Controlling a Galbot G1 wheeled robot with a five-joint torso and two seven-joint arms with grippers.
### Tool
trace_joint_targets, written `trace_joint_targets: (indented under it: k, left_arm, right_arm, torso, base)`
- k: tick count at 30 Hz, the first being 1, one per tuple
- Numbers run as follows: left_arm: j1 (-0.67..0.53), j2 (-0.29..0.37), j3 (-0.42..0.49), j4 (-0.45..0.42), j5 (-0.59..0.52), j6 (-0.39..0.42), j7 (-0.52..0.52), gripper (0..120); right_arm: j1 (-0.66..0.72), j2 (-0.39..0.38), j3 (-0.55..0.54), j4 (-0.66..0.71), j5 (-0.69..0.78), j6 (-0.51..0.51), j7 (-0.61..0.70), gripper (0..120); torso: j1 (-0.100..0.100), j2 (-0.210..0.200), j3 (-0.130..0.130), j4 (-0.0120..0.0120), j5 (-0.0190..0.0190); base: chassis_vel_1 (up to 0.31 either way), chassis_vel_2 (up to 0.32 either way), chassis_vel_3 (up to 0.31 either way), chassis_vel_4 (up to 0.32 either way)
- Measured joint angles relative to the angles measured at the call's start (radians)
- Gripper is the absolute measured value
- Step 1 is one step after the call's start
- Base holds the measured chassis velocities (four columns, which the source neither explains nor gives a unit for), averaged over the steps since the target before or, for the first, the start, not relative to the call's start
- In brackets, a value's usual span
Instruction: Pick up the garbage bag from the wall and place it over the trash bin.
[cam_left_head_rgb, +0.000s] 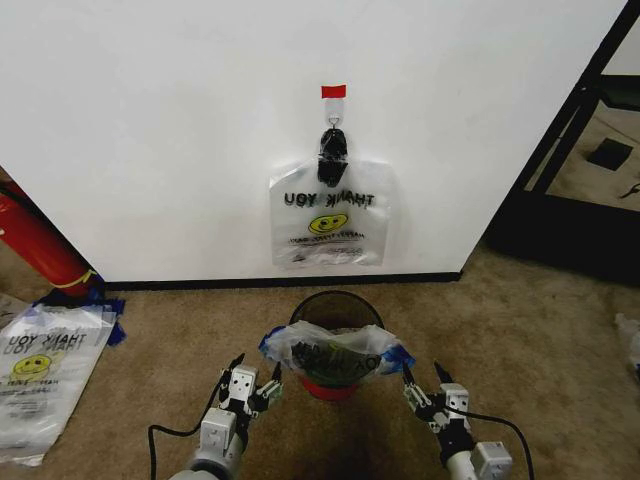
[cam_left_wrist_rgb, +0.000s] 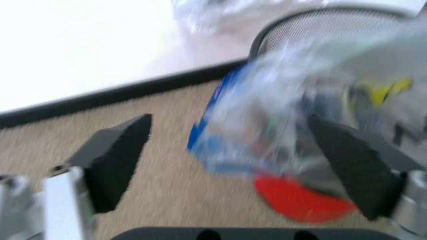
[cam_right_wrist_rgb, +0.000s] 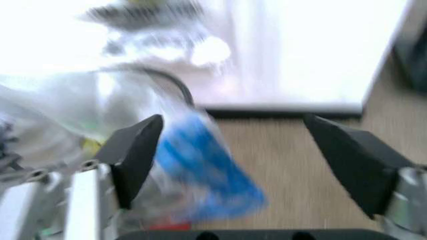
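Currently, from my remote station:

Head view, bin: I see the black trash bin (cam_left_head_rgb: 335, 308) on the carpet just in front of the white wall (cam_left_head_rgb: 180, 120), red base showing under the plastic.
Head view, bag on bin: a garbage bag (cam_left_head_rgb: 333, 352) is draped over the near rim, blue patches at both ends.
Head view, bag on wall: a second THANK YOU bag (cam_left_head_rgb: 329, 225) hangs from the black hook (cam_left_head_rgb: 333, 148) under the red tape strip (cam_left_head_rgb: 333, 91).
Head view, floor: a third bag (cam_left_head_rgb: 42, 375) lies flat on the carpet at far left, near the red cylinder (cam_left_head_rgb: 40, 243).
Head view, left gripper (cam_left_head_rgb: 252, 382): just left of the bin, claw spread, pinching nothing.
Head view, right gripper (cam_left_head_rgb: 421, 384): just right of the bin, claw spread, pinching nothing.
Left wrist view: black pads (cam_left_wrist_rgb: 117, 160) wide apart; blue bag corner and bin mesh between them, farther off. Contact: I can't tell.
Right wrist view: pads (cam_right_wrist_rgb: 137, 152) wide apart; blue bag edge next to one pad, baseboard (cam_right_wrist_rgb: 280, 112) behind.
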Motion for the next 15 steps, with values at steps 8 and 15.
trace_joint_targets:
  k: [8, 15]
  left_arm:
    - [-0.142, 0.034, 0.058, 0.033, -0.019, -0.005, 0.059, 100]
    - [-0.206, 0.079, 0.089, 0.068, -0.031, 0.006, 0.116, 97]
  right_arm:
    - [0.032, -0.057, 0.023, -0.002, -0.323, 0.134, -0.113, 100]
    - [0.104, -0.13, 0.031, -0.055, -0.482, 0.174, -0.171, 100]
  torso:
    - [0.0, 0.0, 0.0, -0.0002, -0.0001]
    - [0.0, 0.0, 0.0, 0.0, 0.0001]
  base:
    - [0.0, 0.0, 0.0, 0.0]
    - [0.0, 0.0, 0.0, 0.0]
